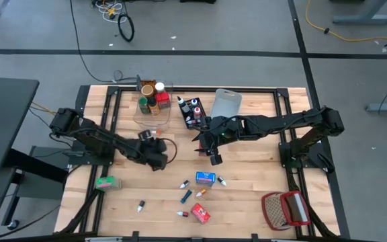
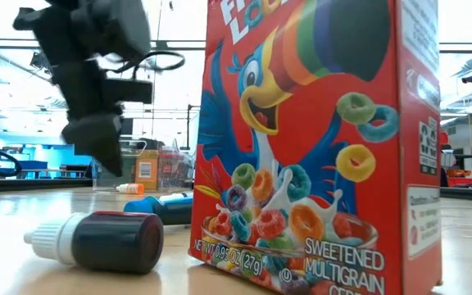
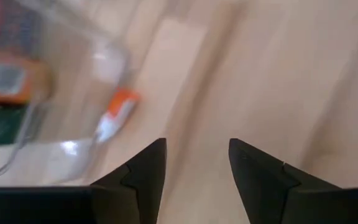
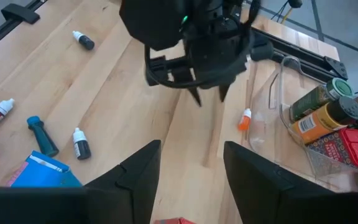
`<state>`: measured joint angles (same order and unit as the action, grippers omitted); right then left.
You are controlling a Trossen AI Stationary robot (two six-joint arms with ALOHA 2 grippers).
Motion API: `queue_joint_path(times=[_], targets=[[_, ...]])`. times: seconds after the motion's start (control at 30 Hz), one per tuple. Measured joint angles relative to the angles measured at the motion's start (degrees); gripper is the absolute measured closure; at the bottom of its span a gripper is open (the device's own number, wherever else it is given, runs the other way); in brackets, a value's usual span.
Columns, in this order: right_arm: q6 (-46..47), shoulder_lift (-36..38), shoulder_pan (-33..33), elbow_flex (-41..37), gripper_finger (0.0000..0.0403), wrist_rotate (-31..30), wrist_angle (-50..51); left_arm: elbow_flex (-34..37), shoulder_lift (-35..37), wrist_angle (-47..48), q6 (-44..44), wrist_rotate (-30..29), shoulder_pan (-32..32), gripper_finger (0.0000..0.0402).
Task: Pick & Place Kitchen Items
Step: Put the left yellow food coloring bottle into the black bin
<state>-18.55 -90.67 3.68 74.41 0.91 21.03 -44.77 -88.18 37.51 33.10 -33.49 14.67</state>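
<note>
red cereal box [image 2: 314,147] with a rainbow-beaked toucan and coloured loops; blue box [image 1: 205,177]; green box [image 1: 107,182]; orange-and-white tube [image 4: 245,119]; pale wooden table [image 1: 247,181].

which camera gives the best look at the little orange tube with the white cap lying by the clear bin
The right wrist view: the small orange tube with the white cap lies sharp and unobstructed on the wooden table, beside the clear plastic bin. The left wrist view shows it blurred beside the bin's wall. The high view shows only a speck; the low view, an orange tube far off.
</note>
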Motion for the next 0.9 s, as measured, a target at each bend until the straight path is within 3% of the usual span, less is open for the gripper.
queue_joint_path(times=[0.13, 0.4, 0.63, 0.9], targets=[[0.0, 0.0, 0.0, 0.0, 0.0215, 0.0, -1.0, 3.9, 0.0, -1.6, -0.7, -4.3, 0.4, 0.0218], [-0.2, 0.0, 0.0, 0.0, 0.0215, 0.0, -2.1, 11.5, 0.2, -13.0, -8.5, -5.9, -5.6, 0.0212], [-0.5, 0.0, 0.0, 0.0, 0.0215, 0.0, -2.1, 12.4, 0.1, -22.9, -16.2, -10.4, -7.4, 0.0215], [-1.0, 0.0, 0.0, 0.0, 0.0215, 0.0, -2.1, 12.3, 0.2, -25.6, -21.8, -5.6, -14.8, 0.0215]])
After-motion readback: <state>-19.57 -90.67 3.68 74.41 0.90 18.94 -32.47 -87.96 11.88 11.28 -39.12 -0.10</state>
